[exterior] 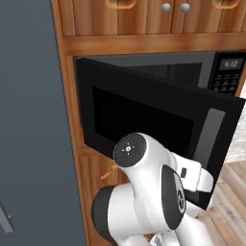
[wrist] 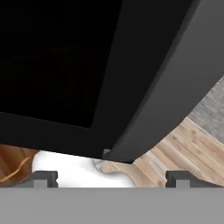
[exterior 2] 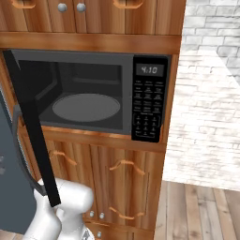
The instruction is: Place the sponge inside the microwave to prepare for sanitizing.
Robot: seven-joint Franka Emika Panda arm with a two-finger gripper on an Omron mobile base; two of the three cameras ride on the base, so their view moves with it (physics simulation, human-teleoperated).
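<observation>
You see the microwave [exterior 2: 89, 93] door [exterior: 158, 120] swung wide, turntable [exterior 2: 86, 107] bare; your gripper [wrist: 111, 177], jaws spread and empty, sits just below the door's lower edge.

Home kitchen: black built-in microwave [exterior 2: 93, 96] with keypad and clock set into wood cabinetry, knobbed cupboard doors [exterior 2: 70, 11] above it, handled cabinet doors [exterior 2: 124, 187] below, tall grey fridge [exterior: 31, 125] to its left, white brick wall [exterior 2: 211, 93] and plank floor [exterior 2: 206, 211] to its right.
</observation>
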